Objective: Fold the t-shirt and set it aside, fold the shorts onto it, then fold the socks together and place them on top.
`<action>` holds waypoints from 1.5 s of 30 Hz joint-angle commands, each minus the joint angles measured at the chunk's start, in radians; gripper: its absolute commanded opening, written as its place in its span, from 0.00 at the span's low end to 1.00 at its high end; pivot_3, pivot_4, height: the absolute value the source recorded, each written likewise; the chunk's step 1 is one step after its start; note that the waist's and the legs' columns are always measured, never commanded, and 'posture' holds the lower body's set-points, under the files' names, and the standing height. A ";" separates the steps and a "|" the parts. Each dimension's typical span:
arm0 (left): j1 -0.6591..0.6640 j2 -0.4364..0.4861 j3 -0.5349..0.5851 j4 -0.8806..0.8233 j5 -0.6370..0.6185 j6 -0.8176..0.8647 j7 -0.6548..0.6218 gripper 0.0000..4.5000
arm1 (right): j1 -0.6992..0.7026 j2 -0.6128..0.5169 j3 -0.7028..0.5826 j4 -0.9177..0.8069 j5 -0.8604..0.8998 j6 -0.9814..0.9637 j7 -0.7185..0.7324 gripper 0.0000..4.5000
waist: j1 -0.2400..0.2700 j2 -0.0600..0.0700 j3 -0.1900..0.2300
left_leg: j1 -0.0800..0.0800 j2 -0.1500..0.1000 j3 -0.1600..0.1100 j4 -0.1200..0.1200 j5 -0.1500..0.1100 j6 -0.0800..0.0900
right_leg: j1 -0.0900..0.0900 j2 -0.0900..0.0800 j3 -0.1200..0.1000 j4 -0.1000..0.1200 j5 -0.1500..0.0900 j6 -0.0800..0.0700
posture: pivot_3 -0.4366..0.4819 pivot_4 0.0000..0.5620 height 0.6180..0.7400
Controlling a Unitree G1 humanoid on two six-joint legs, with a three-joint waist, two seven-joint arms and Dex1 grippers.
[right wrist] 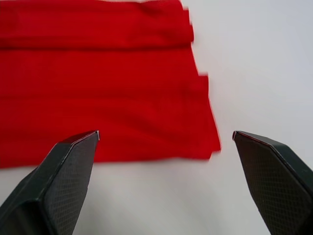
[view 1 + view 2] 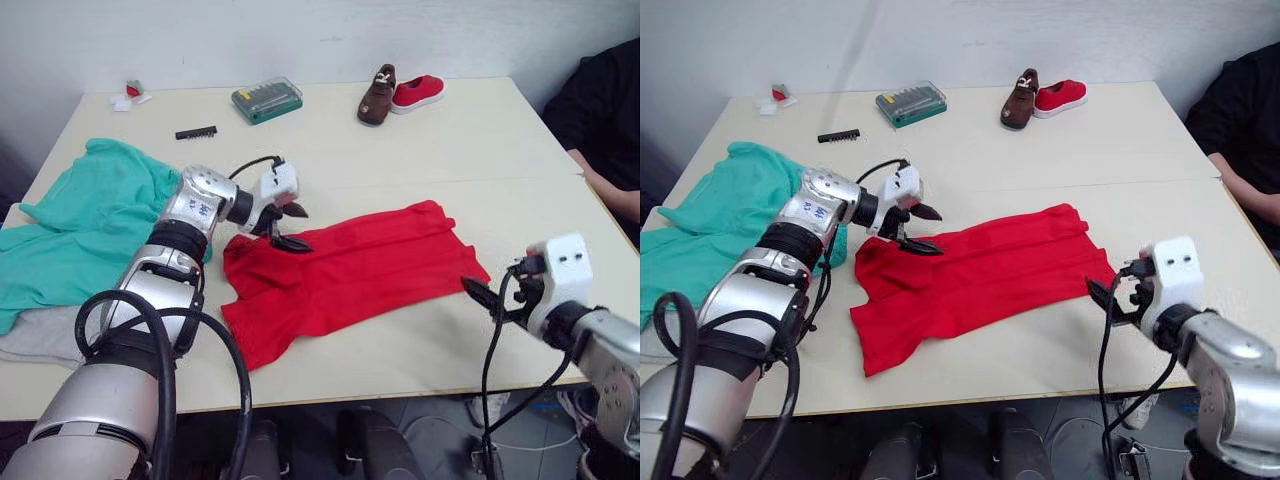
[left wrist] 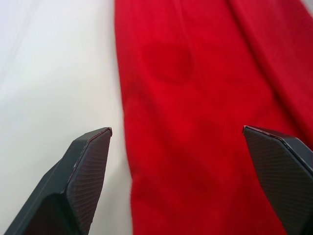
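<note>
The red t-shirt (image 2: 350,272) lies spread lengthwise across the middle of the table, partly folded into a long band. My left gripper (image 2: 288,227) hovers open just over its left end, one finger over the cloth and one over bare table (image 3: 49,73). My right gripper (image 2: 487,300) is open just off the shirt's right hem corner (image 1: 203,142), holding nothing. The teal shorts (image 2: 90,225) lie rumpled at the table's left edge. Grey sock cloth (image 2: 38,338) peeks out beneath the shorts at the near left.
A brown shoe (image 2: 378,95) and a small red shoe (image 2: 418,92) stand at the back. A green bit case (image 2: 267,100), a black bit strip (image 2: 196,132) and a small red-and-white item (image 2: 131,94) lie back left. A person (image 2: 612,120) sits at the right edge.
</note>
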 commanded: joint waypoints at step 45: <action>0.049 0.008 0.077 -0.012 0.064 0.077 -0.015 0.00 | -0.274 0.167 0.082 0.439 0.042 -0.126 -0.216 0.00 | -0.023 -0.004 -0.003 | 0.000 0.000 0.000 -0.001 0.000 0.000 | 0.000 0.000 -0.001 0.000 0.000 0.000 | 0.48 0.27 1.00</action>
